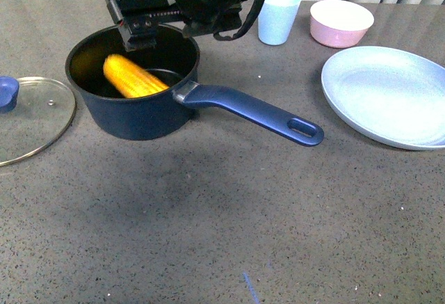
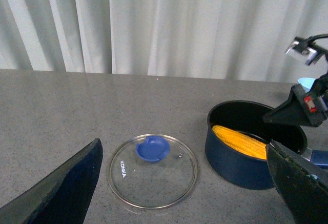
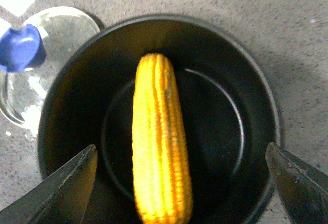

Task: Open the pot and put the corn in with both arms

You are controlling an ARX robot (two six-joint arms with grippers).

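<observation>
Dark blue saucepan (image 1: 139, 120): smooth satin exterior, matt black interior. Round clear glass lid (image 2: 152, 170): glossy, metal-rimmed, blue knob apparently plastic. Grey speckled worktop (image 1: 208, 213): matt, stone-like. Yellow corn cob (image 3: 160, 142): bumpy, slightly glossy.

One word is showing legibly: the white brand name "NAVA" is standing printed on the glass lid (image 2: 152, 170), near its rim beside the blue knob (image 2: 152, 148). No other text, number or sign is reading clearly in any view.
</observation>
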